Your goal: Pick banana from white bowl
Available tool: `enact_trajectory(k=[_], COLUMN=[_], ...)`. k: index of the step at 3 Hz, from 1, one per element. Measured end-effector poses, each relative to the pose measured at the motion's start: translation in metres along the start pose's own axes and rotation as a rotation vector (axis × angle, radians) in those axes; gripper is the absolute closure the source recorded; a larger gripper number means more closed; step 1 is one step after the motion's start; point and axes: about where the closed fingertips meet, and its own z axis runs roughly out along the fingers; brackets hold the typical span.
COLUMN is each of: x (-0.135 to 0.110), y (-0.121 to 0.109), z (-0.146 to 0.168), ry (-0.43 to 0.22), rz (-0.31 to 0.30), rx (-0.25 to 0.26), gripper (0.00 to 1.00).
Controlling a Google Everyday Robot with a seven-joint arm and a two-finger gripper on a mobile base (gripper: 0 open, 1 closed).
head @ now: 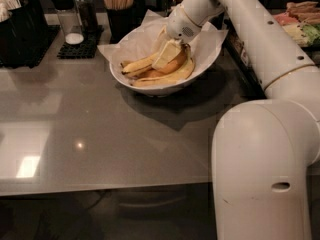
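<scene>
The white bowl, lined with crinkled white paper, stands at the back middle of the grey table. Three bananas lie in it. A yellow, fairly straight banana with a dark tip lies on the left. A more orange banana lies in the middle. A paler curved banana runs along the front rim. My gripper reaches down into the bowl from the upper right. It sits on the bananas, over the right end of the yellow one and the orange one, and hides where they meet.
My white arm and its base fill the right side. A black mat with shakers, a cup of wooden sticks and a black holder stand along the back left. Food packets lie at the far right.
</scene>
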Motion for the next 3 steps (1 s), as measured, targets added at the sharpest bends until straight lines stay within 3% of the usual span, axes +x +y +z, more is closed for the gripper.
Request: enact_trajectory(k=[1,2,3], x=[-0.001,-0.009,-0.020], y=[0.000,-0.001,0.000], z=[0.000,-0.019,-0.043], ry=[0.001,0.012,0.024], rz=[-0.004,-0.029,-0.066], rx=[0.002,0.053,0.110], gripper=[0.91,1.00,1.00])
